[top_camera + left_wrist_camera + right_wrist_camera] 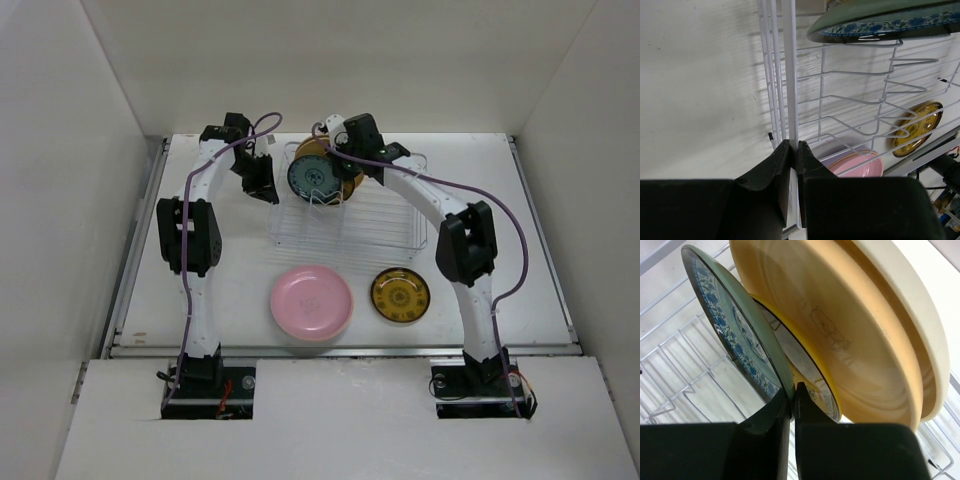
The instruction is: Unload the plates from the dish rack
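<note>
The silver wire dish rack (pixel 370 225) stands mid-table. At its far left end stand a teal patterned plate (pixel 314 177), a yellow-orange plate (pixel 850 335) and a cream plate (pixel 920 325). My right gripper (pixel 337 158) is shut on the teal plate's rim (pixel 740 335). Its fingertips (pixel 801 392) pinch the edge, and a yellow-rimmed patterned plate (pixel 812 377) stands just behind. My left gripper (pixel 264 188) is shut on the rack's left side rail (pixel 790 75). A pink plate (pixel 312 301) and a dark brown-gold plate (pixel 400 296) lie flat on the table in front of the rack.
In the left wrist view a lavender rim (pixel 832 150) shows under the pink plate (pixel 857 164). The rack's near dividers (pixel 880 95) hold nothing. White walls enclose the table on three sides. A metal rail (pixel 340 350) runs along the near edge.
</note>
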`<action>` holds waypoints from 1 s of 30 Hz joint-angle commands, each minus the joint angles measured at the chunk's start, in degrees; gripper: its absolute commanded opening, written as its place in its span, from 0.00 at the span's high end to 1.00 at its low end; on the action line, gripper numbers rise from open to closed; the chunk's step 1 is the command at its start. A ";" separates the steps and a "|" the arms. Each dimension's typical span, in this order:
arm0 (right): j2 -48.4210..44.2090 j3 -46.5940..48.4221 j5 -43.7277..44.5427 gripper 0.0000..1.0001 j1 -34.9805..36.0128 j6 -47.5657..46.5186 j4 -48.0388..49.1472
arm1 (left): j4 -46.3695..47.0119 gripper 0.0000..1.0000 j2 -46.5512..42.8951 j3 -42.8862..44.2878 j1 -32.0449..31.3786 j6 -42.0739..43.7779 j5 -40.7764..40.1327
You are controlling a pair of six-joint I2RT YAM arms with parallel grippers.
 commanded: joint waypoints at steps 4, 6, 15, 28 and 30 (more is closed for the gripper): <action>-4.14 -1.27 1.06 1.00 0.67 1.90 3.07 | -3.50 1.00 2.63 0.17 0.39 0.74 -1.81; -6.69 -1.89 2.11 1.00 0.67 1.29 4.66 | -3.50 1.00 2.63 0.17 0.39 0.13 -0.58; -18.46 -7.50 4.85 1.00 0.67 1.29 11.95 | -0.86 1.00 2.11 -1.85 1.44 -4.88 1.88; -37.89 -31.84 -13.14 1.00 -5.64 22.99 1.52 | 1.42 1.00 -0.44 -6.25 5.04 -7.09 8.47; -41.67 -39.31 -22.28 1.00 -9.25 23.52 -4.45 | 0.89 1.00 0.17 -6.25 6.44 -7.08 9.00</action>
